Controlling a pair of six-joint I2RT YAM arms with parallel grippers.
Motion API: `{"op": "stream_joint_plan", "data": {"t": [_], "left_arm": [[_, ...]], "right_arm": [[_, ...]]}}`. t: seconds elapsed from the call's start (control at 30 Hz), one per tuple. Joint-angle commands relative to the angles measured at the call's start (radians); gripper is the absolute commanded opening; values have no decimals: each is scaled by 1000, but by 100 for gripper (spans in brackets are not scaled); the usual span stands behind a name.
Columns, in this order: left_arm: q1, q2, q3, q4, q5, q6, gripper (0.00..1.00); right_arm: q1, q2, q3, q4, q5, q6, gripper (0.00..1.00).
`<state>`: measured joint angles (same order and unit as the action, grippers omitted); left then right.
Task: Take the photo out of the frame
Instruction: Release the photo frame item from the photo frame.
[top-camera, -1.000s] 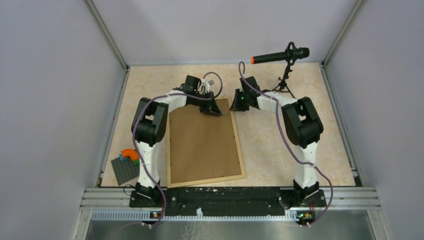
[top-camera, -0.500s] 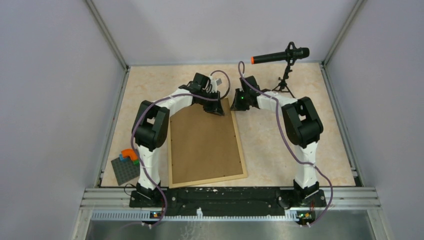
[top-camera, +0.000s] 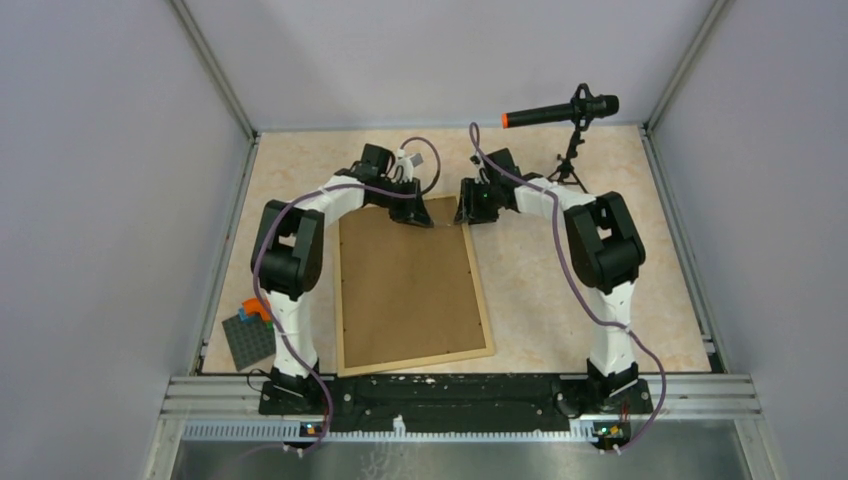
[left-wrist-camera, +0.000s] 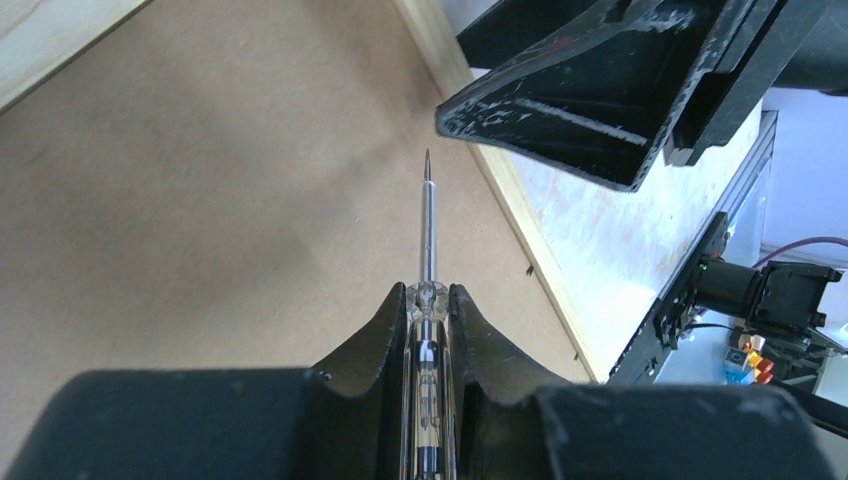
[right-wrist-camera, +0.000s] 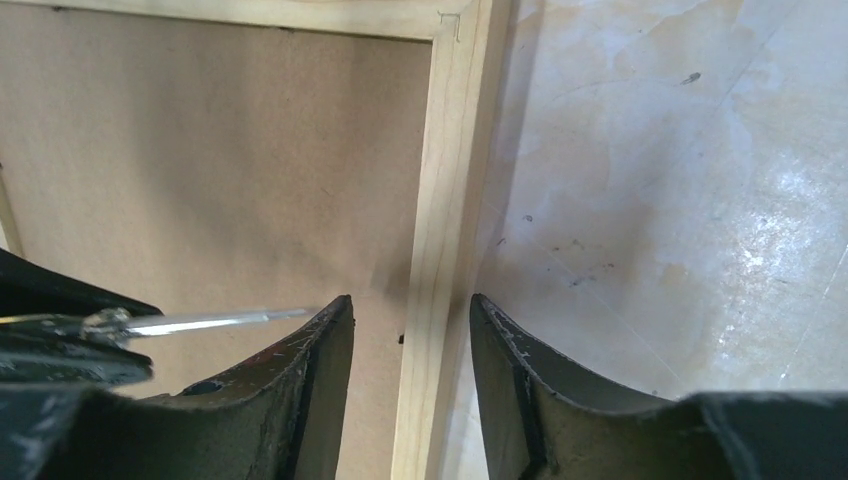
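Observation:
The frame (top-camera: 481, 290) lies face down on the table, its brown backing board (top-camera: 405, 285) up. The photo is hidden under that board. My left gripper (top-camera: 415, 217) is at the frame's far edge, shut on a clear-handled screwdriver (left-wrist-camera: 428, 230) whose metal tip points over the board toward the right rail (left-wrist-camera: 520, 215). My right gripper (right-wrist-camera: 410, 300) is open at the far right corner, one finger over the board and the other over the table, straddling the wooden rail (right-wrist-camera: 445, 180). The screwdriver's tip (right-wrist-camera: 225, 319) reaches the right gripper's inner finger.
A black microphone with an orange tip (top-camera: 560, 112) stands on a small tripod at the far right. A dark grey baseplate with coloured bricks (top-camera: 250, 335) lies at the near left. Grey walls close in the table on three sides.
My right gripper's jaws have opened around the frame's right rail. My left gripper with the screwdriver swung right, then back left toward the far edge.

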<state>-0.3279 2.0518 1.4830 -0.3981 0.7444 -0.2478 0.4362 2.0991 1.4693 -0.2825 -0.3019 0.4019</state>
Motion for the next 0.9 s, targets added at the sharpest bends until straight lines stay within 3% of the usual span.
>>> {"op": "stream_joint_plan", "data": {"t": [0.0,0.17,0.57,0.87], "left_arm": [[33,-82,-43,-12,15,32,0],[85,-115,-95,-3,-9,28,0],[112,-139,-132,1,-6,29,0],[113,-152,-164,25,-3,11,0]], "right_arm": [[27,-24,32,-134,38,-88,45],[64,-30,21,-199,144,-96,34],[140,24,72,-290,324,-90,35],[142,71,108,-283,368,-30,35]]}}
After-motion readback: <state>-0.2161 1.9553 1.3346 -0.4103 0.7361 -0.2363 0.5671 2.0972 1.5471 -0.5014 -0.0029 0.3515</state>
